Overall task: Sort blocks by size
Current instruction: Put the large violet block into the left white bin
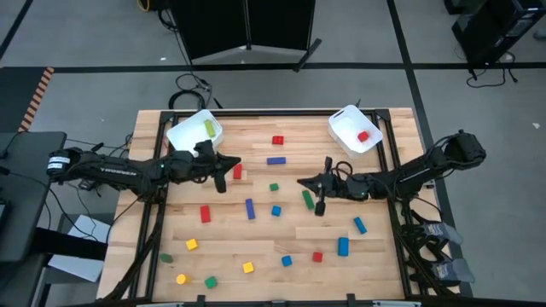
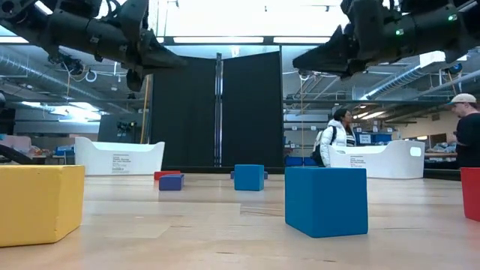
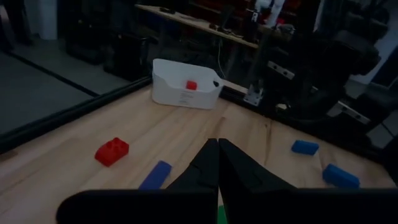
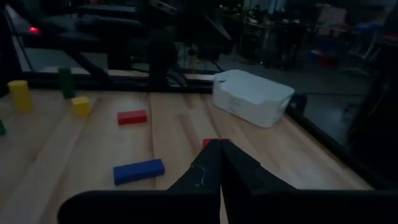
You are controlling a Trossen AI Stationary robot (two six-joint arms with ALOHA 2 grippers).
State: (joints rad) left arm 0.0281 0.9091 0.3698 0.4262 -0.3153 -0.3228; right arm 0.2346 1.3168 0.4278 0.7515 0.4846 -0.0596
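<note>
Several blocks in red, blue, green and yellow lie scattered on the wooden table: cubes such as a red one and a blue one, and bars such as a blue bar and a green bar. My left gripper hovers shut above a red block at the centre left, holding nothing. My right gripper hovers shut at the centre right, high above the table, also with nothing in it. Both show well above the tabletop in the low view.
Two white bins stand at the far edge. The left bin holds a yellow-green block, and the right bin holds a red block. A black frame rims the table. People stand in the room beyond the table.
</note>
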